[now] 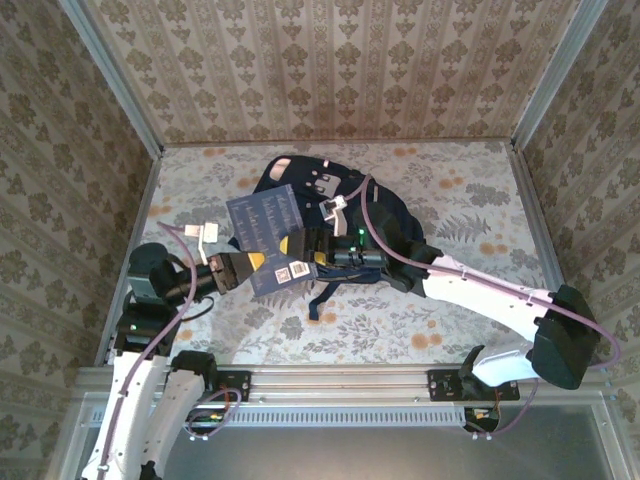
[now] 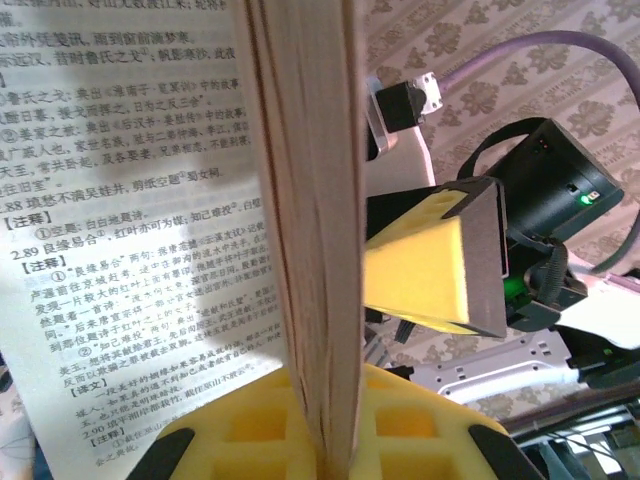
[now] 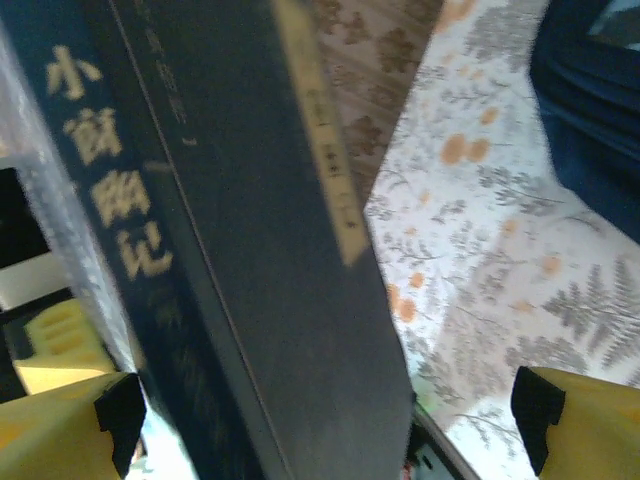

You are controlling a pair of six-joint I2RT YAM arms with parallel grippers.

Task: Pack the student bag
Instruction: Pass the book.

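as left jaws clamp it, book [image 1: 265, 218] overhangs bag [image 1: 388, 215].

The student bag [image 1: 390, 215] is dark blue cloth, soft, matt and creased. Just left of the bag, the book [image 2: 300, 200] has thin matt paper pages, a bit yellow at the edges. Its dark blue cover [image 3: 250, 250] is smooth with a little shine. The yellow pads [image 2: 425, 270] on the jaws look like soft, matt foam. The tabletop [image 1: 470, 200] under the bag wears a flat, matt flowery sheet. The rail [image 1: 350, 380] in front of the bag is bare, pale metal.
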